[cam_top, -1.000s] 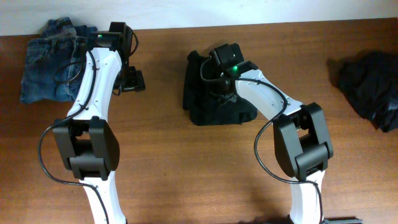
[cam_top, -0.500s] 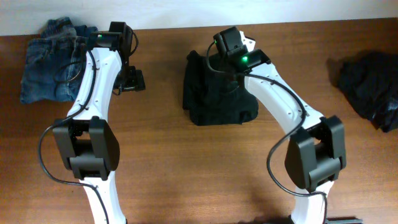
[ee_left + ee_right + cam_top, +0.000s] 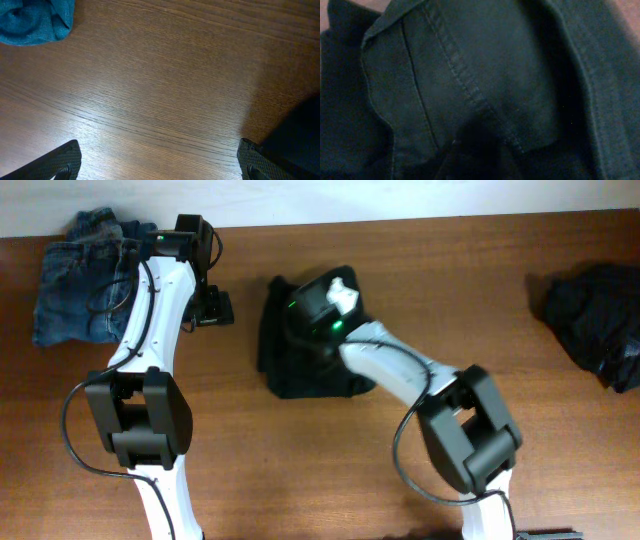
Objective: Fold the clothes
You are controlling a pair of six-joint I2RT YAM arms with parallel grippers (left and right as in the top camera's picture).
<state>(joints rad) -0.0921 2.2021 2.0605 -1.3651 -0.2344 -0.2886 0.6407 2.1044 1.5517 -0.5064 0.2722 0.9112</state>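
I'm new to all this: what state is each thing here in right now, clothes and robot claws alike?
Jeans: folded.
Middle black garment: folded into a compact pile.
Right black garment: crumpled, not folded.
Left gripper: open, holding nothing.
Right gripper: down on the middle black garment; it is slightly open and closing.

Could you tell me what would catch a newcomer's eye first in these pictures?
The right arm leans over a folded black garment at the middle of the wooden table, whose seams fill the right wrist view. Folded blue jeans lie at the far left corner and a crumpled black garment at the right edge. The left end effector hangs open over bare wood beside the jeans.
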